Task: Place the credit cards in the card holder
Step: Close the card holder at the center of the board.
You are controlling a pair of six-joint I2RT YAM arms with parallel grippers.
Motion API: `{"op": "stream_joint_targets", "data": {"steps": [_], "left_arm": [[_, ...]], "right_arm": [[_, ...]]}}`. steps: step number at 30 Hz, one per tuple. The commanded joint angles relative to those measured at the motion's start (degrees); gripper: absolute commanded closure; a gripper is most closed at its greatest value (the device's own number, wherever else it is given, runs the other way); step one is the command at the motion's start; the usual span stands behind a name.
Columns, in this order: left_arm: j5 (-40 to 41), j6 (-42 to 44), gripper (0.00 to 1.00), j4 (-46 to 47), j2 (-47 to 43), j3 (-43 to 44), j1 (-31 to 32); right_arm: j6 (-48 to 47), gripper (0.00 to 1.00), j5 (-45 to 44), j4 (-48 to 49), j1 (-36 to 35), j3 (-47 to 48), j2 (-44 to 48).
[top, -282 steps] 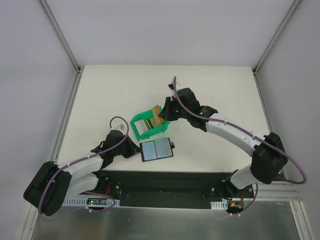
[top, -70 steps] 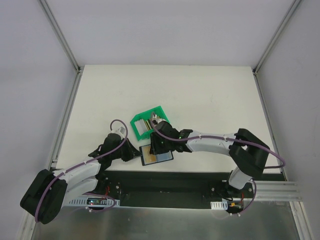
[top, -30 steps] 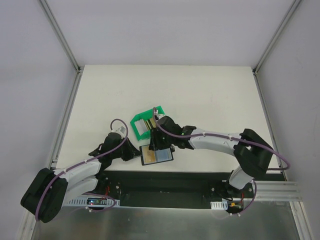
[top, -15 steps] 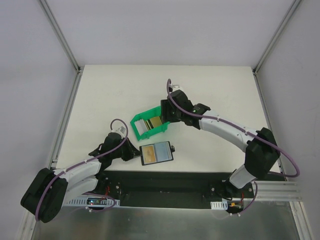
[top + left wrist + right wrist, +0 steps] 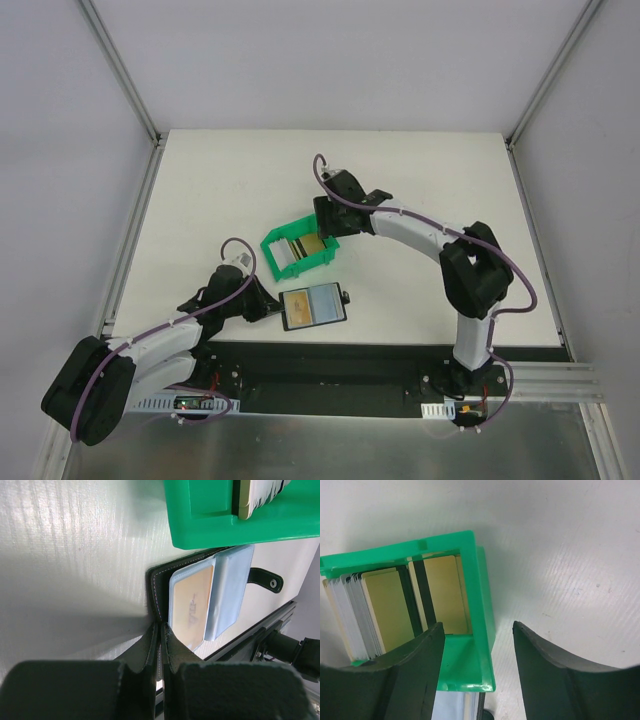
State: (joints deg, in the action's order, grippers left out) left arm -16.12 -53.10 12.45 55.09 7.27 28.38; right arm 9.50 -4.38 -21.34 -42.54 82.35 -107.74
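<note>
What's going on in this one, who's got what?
The left end effector is shut on one edge of the open black card holder, which lies flat on the table. One tan card already sits in one of its sleeves. The right end effector, open and empty, hovers over the corner of the green bin, where the other credit cards stand in a stack. It looks ready to pick one.
</note>
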Motion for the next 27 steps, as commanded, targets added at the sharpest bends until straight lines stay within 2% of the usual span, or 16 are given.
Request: {"op": "stream_joint_targets", "data": {"steps": [1, 5, 16, 27], "left_arm": [[2.59, 2.04, 1.0, -7.17, 1.07, -0.85, -0.52], [1.97, 2.48, 1.0, -7.35, 1.51, -0.32, -0.52], [1.62, 2.92, 1.0, -7.44, 1.77, 0.2, -0.52], [1.44, 3.44, 1.0, -7.44, 2.65, 0.9, -0.52]], "right_arm": [[-1.5, 0.41, 1.31, -1.24, 0.53, 3.96, -1.59], [-2.03, 0.43, -0.28, -1.24, 1.5, 3.96, -2.82], [-5.37, 0.52, 3.77, 2.18, 7.47, 0.71, -1.15], [-3.26, 0.56, 2.18, 2.27, 10.73, -2.89, 1.22]]}}
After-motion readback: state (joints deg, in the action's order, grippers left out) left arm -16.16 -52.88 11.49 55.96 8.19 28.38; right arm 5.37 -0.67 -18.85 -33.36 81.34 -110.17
